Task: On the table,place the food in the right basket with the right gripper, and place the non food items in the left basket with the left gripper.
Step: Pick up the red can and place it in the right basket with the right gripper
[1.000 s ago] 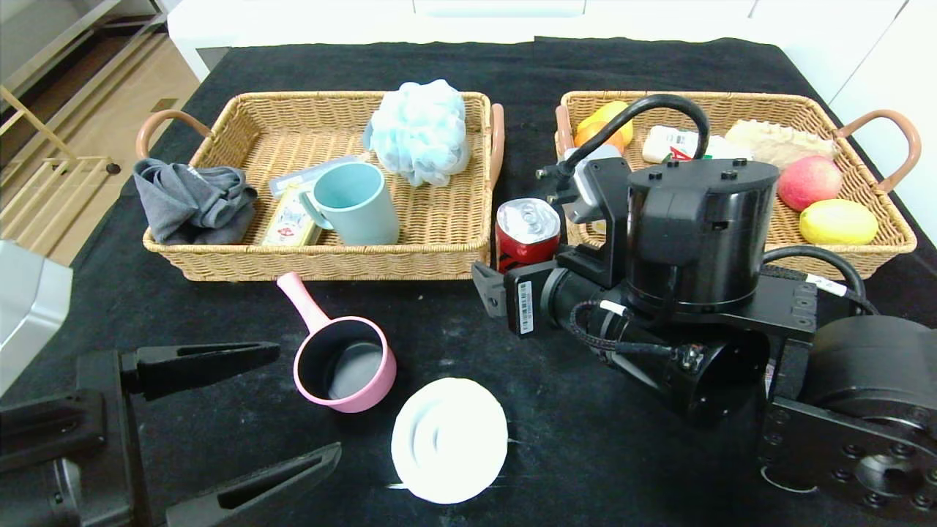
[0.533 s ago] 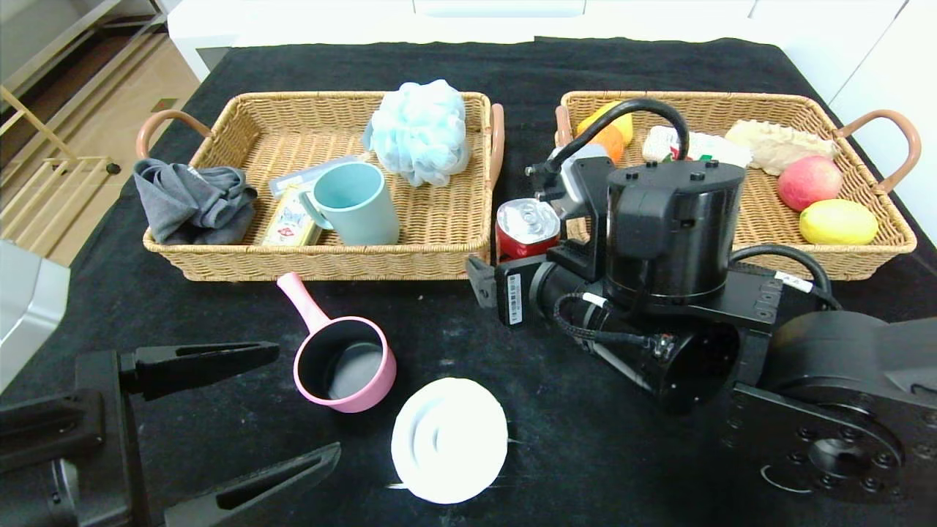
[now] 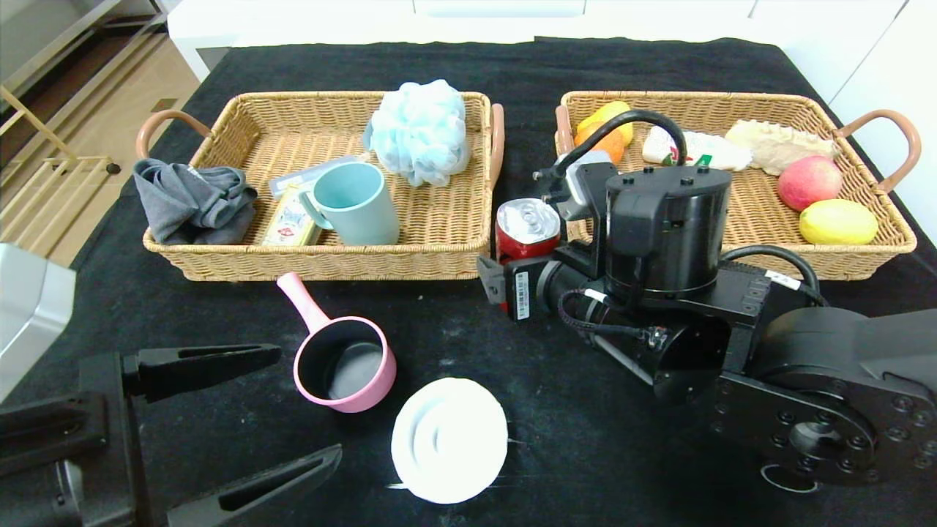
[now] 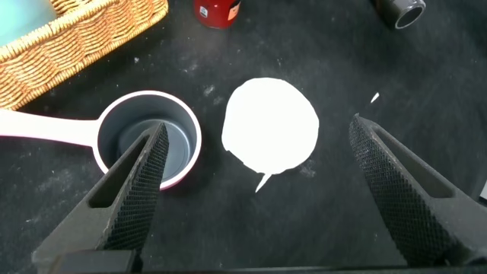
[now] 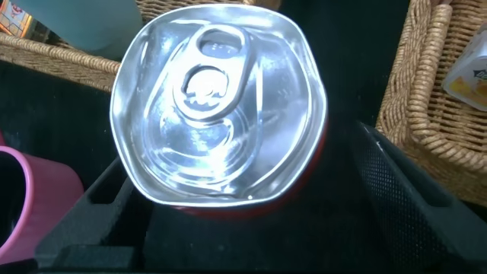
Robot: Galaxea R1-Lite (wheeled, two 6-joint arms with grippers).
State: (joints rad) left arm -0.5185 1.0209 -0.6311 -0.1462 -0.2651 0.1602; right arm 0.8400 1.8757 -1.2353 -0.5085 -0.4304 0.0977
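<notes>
- Right gripper (image 5: 228, 221): lowered over the can (image 3: 528, 228), which stands upright on the table (image 3: 585, 410) in the gap between the two baskets, near their front corners. Fingers spread wide, one on each side of the can; no contact can be confirmed.
- Can top dented, tab unopened.
- Left gripper (image 3: 241, 410): at the table's front-left corner, fingers apart, holding nothing.
- Pink pot (image 3: 344, 364): on the table just in front of the left basket (image 3: 219, 263), handle pointing toward it.
- White disc (image 3: 449, 439): near the front edge, just beside the pot, apart from it.
- Left basket holds a grey cloth (image 3: 192, 201), teal mug (image 3: 354, 203), blue pouf (image 3: 420, 130) and a flat packet (image 3: 291, 219).
- Right basket (image 3: 878, 252) holds an apple (image 3: 809, 181), lemon (image 3: 837, 222), an orange fruit (image 3: 605, 132) and wrapped items (image 3: 695, 150).
</notes>
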